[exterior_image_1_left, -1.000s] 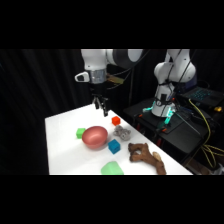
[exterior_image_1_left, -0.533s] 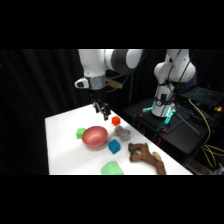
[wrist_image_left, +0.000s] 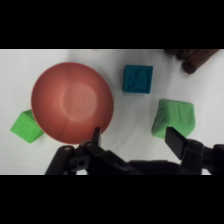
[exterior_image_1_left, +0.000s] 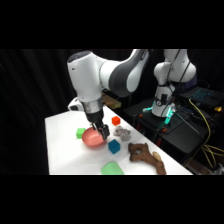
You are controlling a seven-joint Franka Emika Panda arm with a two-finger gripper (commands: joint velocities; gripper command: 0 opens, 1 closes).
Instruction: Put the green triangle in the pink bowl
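- Wrist view: the claw [wrist_image_left: 132,137] is wide open and holds nothing.
- The green triangle [wrist_image_left: 175,116] lies on the tabletop [wrist_image_left: 130,112], right of the pink bowl [wrist_image_left: 72,101].
- It looks light and stiff; grab its flat sides.

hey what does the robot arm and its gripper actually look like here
The arm is glossy white with rounded segments and a dark grey band at one joint. Its gripper is black, with a black linkage and two dark fingers. No cables or markings show on it.
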